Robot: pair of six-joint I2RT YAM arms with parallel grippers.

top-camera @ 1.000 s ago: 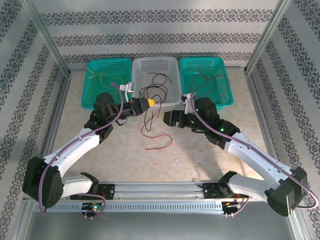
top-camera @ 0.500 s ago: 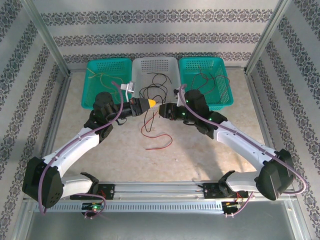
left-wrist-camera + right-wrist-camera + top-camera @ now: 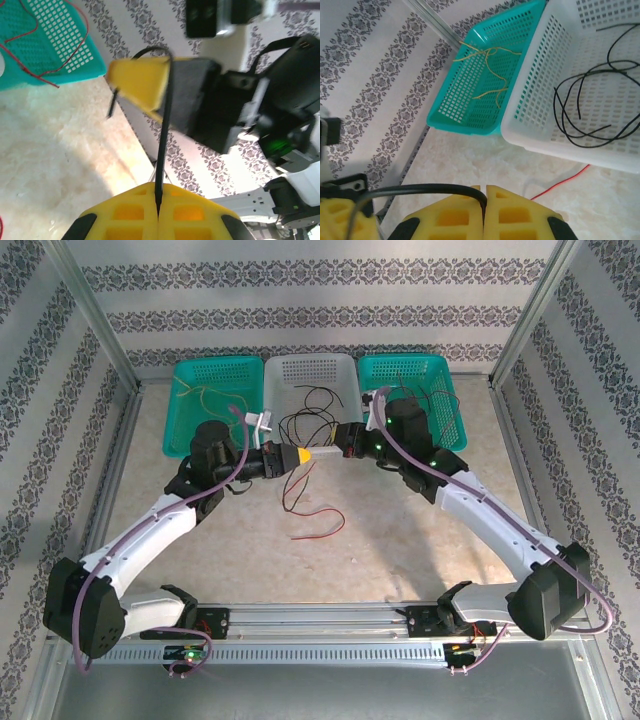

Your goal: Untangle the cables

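Just in front of the white basket (image 3: pixel 310 359), the left gripper (image 3: pixel 159 196) and right gripper (image 3: pixel 484 196) are both pinching tight on one black cable (image 3: pixel 163 140) stretching between them, and pulling apart too hard is risking snapping it or letting it slip free

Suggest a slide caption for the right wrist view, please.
Right end effector pinches black cable near teal basket and white basket.

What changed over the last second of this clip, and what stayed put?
The right gripper swung up from nearer the arm bases toward the white basket and met the left gripper; it is now shut on the black cable that the left one holds. The left gripper barely shifted and kept its grip. The red cable on the table stayed put.
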